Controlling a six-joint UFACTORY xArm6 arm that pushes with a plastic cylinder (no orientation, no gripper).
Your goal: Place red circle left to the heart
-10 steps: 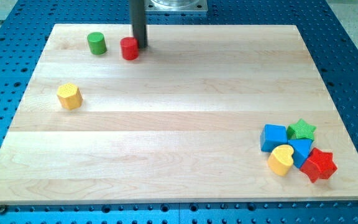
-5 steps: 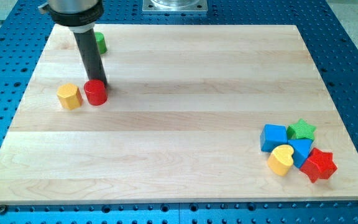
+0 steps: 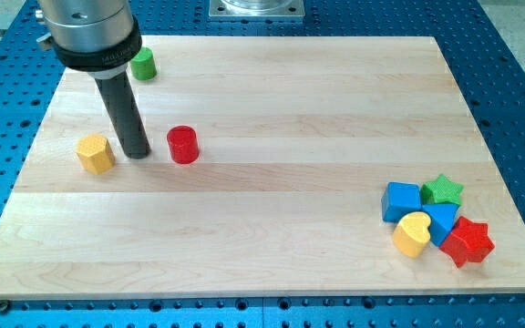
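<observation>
Now my tip (image 3: 136, 153) sits left of the red circle (image 3: 183, 144), pushed rightward since; heart (image 3: 413, 233) far off; no jaws, nothing held.

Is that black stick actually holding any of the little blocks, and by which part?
Nothing is held. My tip stands on the board between the yellow block and the red circle, apart from the red circle.
</observation>
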